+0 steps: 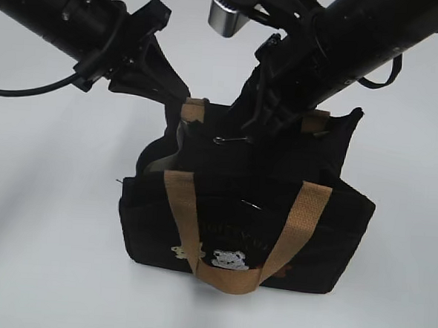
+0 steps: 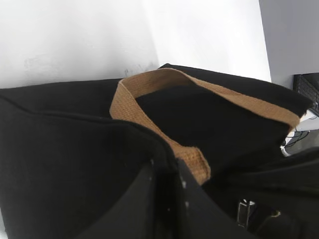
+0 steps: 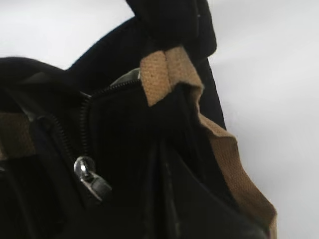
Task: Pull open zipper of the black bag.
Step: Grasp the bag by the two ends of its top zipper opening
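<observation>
Scene: a small boxy black fabric bag (image 1: 245, 225) with tan webbing handles (image 1: 231, 272) stands upright on a plain white tabletop (image 1: 44, 220), both robot arms bearing down on its top edge from behind.

Zipper: the black zip line (image 3: 82, 127) runs along the bag's top from side to side; near the rear left corner it is partly parted, pale lining showing in the gap.

Pull tab: the small silver metal pull tab (image 3: 89, 177) hangs loose at the zip line, seen in the exterior view as a thin bright sliver at the middle of the bag's top, just below the right arm's tip.

Left fingers: the left gripper (image 1: 175, 91) is closed tight against the bag's rear left corner beside a tan strap; it appears to pinch the black fabric there, though the contact itself is dark and hard to read.

Right fingers: the right gripper (image 1: 255, 125) sits directly over the tab; it is nearly closed, and the right wrist view shows the tab lying free, not pinched.

Key relation: the tab lies just below and in front of the right fingers, far nearer to them than to the left; the zip's long axis runs across the bag, left to right.

Likely next: the right fingers need a sure hold on the tab before any pull along that axis, the left bracing the corner.
</observation>
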Controlling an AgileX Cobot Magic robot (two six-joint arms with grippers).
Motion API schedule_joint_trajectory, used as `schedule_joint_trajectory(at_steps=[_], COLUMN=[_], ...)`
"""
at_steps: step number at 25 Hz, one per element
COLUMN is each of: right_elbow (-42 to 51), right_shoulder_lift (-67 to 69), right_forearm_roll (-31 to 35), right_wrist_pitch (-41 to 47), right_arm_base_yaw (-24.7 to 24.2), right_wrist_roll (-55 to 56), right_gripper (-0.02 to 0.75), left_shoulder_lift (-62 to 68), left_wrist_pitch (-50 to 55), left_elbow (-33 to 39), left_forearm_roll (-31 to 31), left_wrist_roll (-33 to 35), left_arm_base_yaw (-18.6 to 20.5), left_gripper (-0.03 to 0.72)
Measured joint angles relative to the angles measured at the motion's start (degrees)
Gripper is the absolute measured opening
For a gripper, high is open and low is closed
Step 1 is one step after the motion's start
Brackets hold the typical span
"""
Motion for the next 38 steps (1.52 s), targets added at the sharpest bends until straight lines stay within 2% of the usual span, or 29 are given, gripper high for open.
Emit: schedule_joint_trajectory(at_steps=[1, 10, 17, 19, 23, 25, 28, 38], right_elbow=[0.0, 0.0, 0.0, 0.0, 0.0, 0.0, 0.0, 0.0], right_shoulder_lift=[0.0, -3.8, -6.4, -6.5, -6.5, -6.5, -6.5, -4.3], right_forearm_roll=[0.0, -1.1, -4.1, -4.7, -5.6, -5.7, -5.7, -5.4], right_wrist_pitch=[-0.1, 1.3, 6.0, 8.1, 9.5, 9.5, 9.4, 9.4], right_arm_base_yaw=[0.0, 0.0, 0.0, 0.0, 0.0, 0.0, 0.0, 0.0], right_wrist_roll=[0.1, 0.5, 2.1, 2.0, 1.8, 1.8, 1.0, -0.9], right_gripper=[-0.001, -0.001, 0.000, 0.044, 0.266, 0.316, 0.340, 0.348], left_shoulder_lift=[0.0, 0.0, 0.0, 0.0, 0.0, 0.0, 0.0, 0.0], left_wrist_pitch=[0.0, 0.0, 0.0, 0.0, 0.0, 0.0, 0.0, 0.0], left_elbow=[0.0, 0.0, 0.0, 0.0, 0.0, 0.0, 0.0, 0.0], left_forearm_roll=[0.0, 0.0, 0.0, 0.0, 0.0, 0.0, 0.0, 0.0], left_wrist_roll=[0.0, 0.0, 0.0, 0.0, 0.0, 0.0, 0.0, 0.0], left_arm_base_yaw=[0.0, 0.0, 0.0, 0.0, 0.0, 0.0, 0.0, 0.0], left_gripper=[0.027, 0.027, 0.027, 0.027, 0.027, 0.027, 0.027, 0.027])
